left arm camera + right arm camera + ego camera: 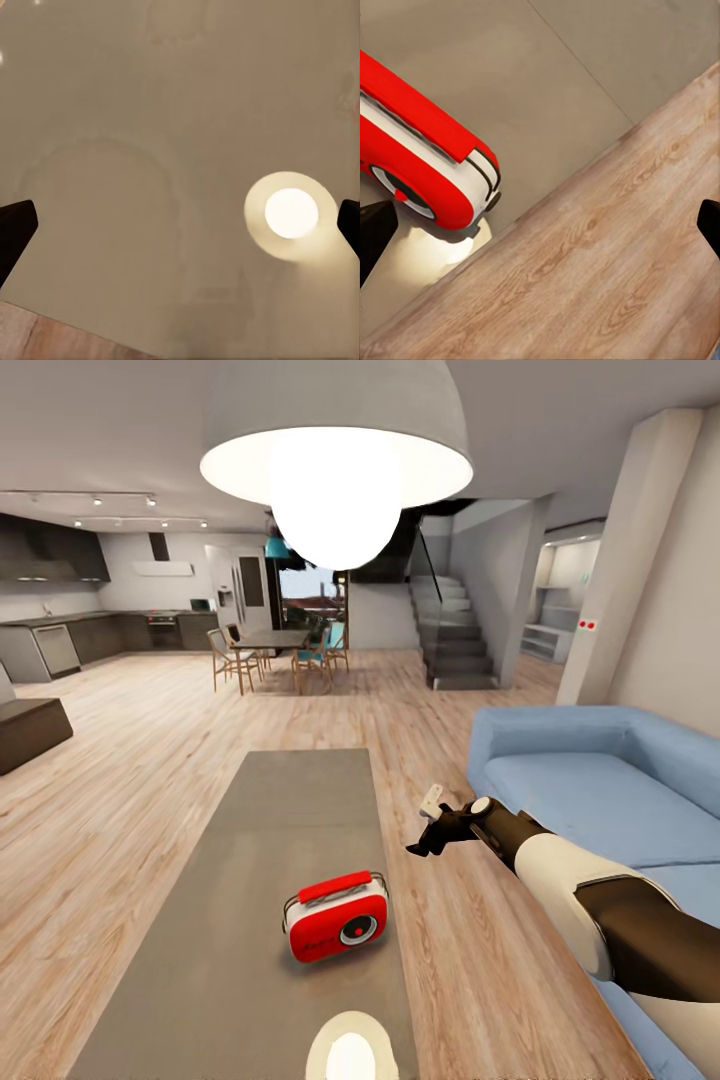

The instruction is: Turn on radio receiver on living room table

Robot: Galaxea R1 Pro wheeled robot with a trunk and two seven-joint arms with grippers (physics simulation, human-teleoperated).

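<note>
My right gripper (428, 830) off coffee table's (300, 790) right edge, fingers spread wide, holding nothing. Radio receiver (335, 918) upright near that edge. Swing inward, lower gently toward front dial (358, 929). Left fingers likewise wide.

radio receiver (336, 916) on table (290, 800), sofa (600, 780) right

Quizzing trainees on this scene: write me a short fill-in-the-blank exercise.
1. The radio receiver stands on the grey ____.
2. The sofa beside the table is ____ in colour.
3. The right gripper hovers over the ____ floor, apart from the radio.

Missing words: table; blue; wood
</note>
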